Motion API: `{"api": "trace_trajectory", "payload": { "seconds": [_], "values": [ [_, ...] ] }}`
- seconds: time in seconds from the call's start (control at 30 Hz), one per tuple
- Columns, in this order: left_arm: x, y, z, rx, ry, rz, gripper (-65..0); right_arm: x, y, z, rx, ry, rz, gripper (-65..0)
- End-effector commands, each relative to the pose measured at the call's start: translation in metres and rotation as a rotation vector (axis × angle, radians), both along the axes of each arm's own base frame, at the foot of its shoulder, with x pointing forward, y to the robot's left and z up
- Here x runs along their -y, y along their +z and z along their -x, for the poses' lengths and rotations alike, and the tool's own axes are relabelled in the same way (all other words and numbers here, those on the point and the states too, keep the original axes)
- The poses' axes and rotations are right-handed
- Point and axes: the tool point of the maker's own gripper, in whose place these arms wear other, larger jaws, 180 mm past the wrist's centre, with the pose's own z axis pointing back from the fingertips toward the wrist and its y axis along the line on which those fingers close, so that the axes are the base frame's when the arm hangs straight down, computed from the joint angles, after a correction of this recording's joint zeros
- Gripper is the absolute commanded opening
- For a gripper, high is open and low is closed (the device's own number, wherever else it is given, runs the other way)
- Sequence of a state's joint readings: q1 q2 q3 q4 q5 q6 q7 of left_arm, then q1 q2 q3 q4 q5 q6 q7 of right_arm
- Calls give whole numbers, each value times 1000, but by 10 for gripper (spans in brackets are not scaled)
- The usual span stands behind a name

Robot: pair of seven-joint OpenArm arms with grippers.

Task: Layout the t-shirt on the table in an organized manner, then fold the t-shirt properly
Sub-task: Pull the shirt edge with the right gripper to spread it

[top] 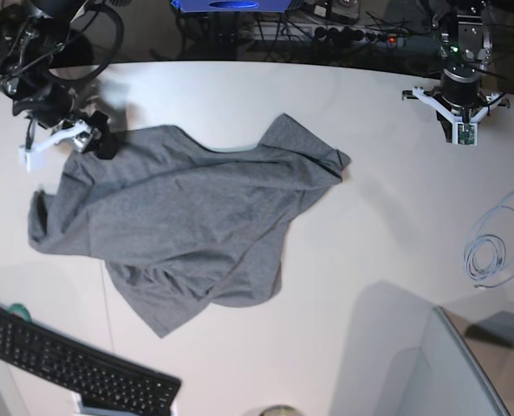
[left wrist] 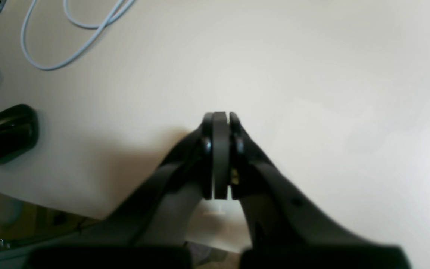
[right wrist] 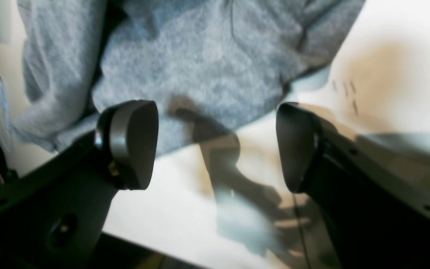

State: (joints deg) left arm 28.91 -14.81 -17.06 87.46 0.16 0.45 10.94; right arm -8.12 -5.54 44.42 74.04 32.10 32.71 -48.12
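White table (top: 387,260) carried the rumpled t-shirt (top: 187,225), so laying-out was judged unfinished. Right gripper (right wrist: 215,147) was spread wide and empty over the hem just beyond its tips; left gripper (left wrist: 220,149) was closed on nothing. A fresh edge grasp seemed needed.

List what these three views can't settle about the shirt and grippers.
- T-shirt front or back: base view, bunched folds hide the neckline.
- Shirt's full outline: right wrist view, cut off by the top edge, blurred.
- Right gripper fingertips: base view, too small, dark against the arm.
- Left gripper: shut, over bare table; shirt out of that view.
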Motion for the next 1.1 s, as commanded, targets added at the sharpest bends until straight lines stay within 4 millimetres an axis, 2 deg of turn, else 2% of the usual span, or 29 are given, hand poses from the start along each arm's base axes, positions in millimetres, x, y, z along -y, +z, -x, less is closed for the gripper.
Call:
{"api": "trace_trajectory", "payload": {
  "seconds": [0.0, 0.07, 0.13, 0.2, 0.27, 0.33, 0.37, 0.43, 0.53, 0.6, 0.73, 0.8, 0.97, 1.07],
  "values": [
    [-5, 10, -4, 29, -10, -27, -650, -7, -12, 10, -79, 40, 4, -183],
    [-4, 9, -4, 28, -11, -25, -650, -16, -16, 9, -87, 65, -11, -186],
    [-3, 9, -4, 28, -12, -24, -650, -22, -16, 7, -85, 86, -15, -240],
    [-2, 8, -4, 27, -14, -22, -650, -23, -14, 6, -80, 95, -11, -339],
    [0, 9, -5, 29, -15, -20, -650, -19, -14, 6, -85, 100, -4, -477],
    [0, 9, -5, 32, -18, -19, -650, -8, -12, 7, -90, 107, 21, -632],
    [1, 9, -5, 32, -17, -18, -650, -3, -10, 9, -95, 112, 33, -650],
    [1, 10, -6, 35, -18, -18, -650, 7, -1, 13, -106, 138, 71, -630],
    [1, 11, -8, 39, -18, -18, -650, 29, 23, 15, -94, 180, 173, -645],
    [4, 11, -10, 42, -24, -15, -650, 35, 39, 14, -81, 204, 226, -645],
    [34, 1, -14, 22, -100, 21, -650, 43, 64, 19, -87, 248, 307, -645],
    [57, -2, -25, 32, -148, 51, -650, 53, 75, 23, -98, 241, 346, -645],
    [98, -3, -43, 51, -238, 100, -650, 88, 101, 41, -130, 171, 442, -645],
    [123, 8, -62, 97, -291, 129, -650, 109, 109, 47, -143, 143, 488, -645]
  ]
}}
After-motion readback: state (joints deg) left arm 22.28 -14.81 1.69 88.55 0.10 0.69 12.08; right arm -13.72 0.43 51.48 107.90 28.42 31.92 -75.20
